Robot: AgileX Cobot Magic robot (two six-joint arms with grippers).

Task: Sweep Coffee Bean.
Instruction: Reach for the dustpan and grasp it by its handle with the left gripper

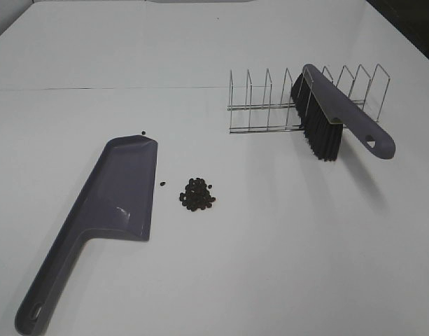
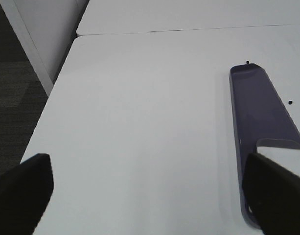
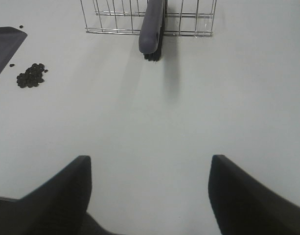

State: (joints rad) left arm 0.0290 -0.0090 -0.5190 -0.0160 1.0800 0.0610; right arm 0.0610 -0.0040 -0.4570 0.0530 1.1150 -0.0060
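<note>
I have swept nothing yet: the coffee beans (image 1: 197, 194) lie piled just beside the dustpan (image 1: 123, 189), the brush (image 1: 333, 115) waits well apart from it, and my left claw (image 2: 149, 188) is wide open and right claw (image 3: 150, 191) part open, both empty.

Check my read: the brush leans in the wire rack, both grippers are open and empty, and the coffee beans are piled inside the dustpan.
Wrong in one place: the exterior high view shows the coffee beans piled on the table beside the dustpan, not inside it. The rest holds.
</note>
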